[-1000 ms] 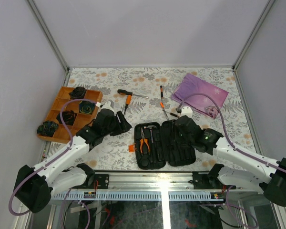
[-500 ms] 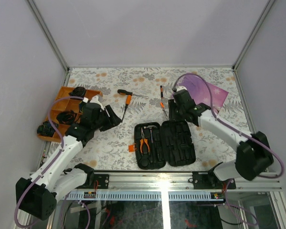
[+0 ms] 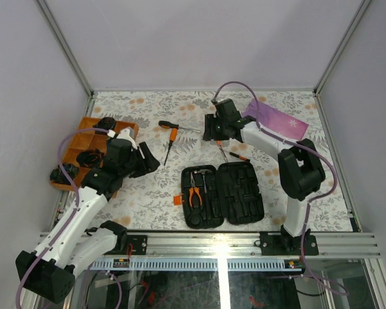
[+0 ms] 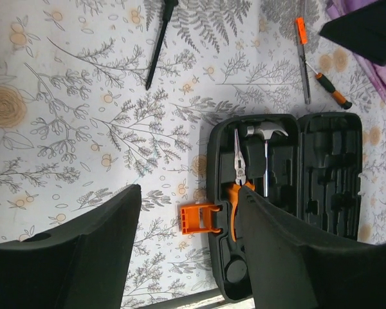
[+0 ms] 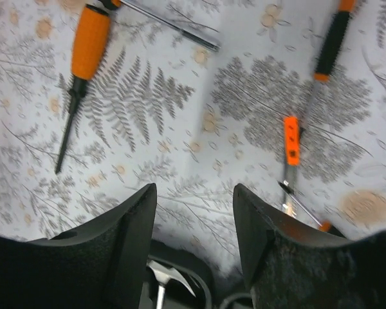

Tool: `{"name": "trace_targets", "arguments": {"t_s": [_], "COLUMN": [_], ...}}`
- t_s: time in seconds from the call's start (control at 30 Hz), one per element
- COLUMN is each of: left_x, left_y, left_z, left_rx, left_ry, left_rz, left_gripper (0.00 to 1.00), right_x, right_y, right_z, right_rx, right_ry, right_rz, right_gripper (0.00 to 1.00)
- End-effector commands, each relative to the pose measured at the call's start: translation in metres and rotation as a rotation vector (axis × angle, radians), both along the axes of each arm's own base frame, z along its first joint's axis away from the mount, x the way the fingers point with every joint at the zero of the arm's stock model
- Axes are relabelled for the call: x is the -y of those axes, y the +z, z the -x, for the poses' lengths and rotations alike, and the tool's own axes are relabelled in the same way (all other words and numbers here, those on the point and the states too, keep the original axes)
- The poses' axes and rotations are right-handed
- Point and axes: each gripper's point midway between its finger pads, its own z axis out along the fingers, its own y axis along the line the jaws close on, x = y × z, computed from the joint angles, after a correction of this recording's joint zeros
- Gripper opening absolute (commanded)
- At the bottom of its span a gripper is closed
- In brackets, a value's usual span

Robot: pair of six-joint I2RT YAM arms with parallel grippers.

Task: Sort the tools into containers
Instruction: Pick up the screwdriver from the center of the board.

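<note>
Both left hand (image 4: 188, 254) and right hand (image 5: 194, 241) gape empty; open black case (image 4: 325, 174) holds orange pliers (image 4: 237, 177), hammer (image 4: 266, 151).

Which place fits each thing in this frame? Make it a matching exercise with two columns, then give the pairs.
Things:
1. pliers
2. purple cloth
3. orange tray
4. orange-handled screwdriver

Places:
A. left edge of the table
B. far right corner of the table
C. left half of the open case
D. loose on the table, beyond the case

Pairs: 1-C, 2-B, 3-A, 4-D
</note>
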Motion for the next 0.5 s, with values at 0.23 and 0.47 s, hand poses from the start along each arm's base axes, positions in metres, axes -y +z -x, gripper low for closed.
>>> {"name": "trace_targets", "arguments": {"t_s": [0.23,0.47], "left_x": [-0.022,-0.021], "left_y": [0.037,0.034], "left_z": [0.003,0.002], "left_rx": [0.134,0.125], "left_ry": [0.059,0.060], "left_rz": [-0.048,-0.045], "left_gripper": [0.64,0.64], "right_x": [-0.093,-0.125], "right_y": [0.027,0.025], "right_z": [-0.033,-0.054], "right_rx": [0.099,0.139], "right_ry": [-0.155,-0.164], "right_rz": [-0.166,-0.175], "right_gripper": [0.68,0.72]}}
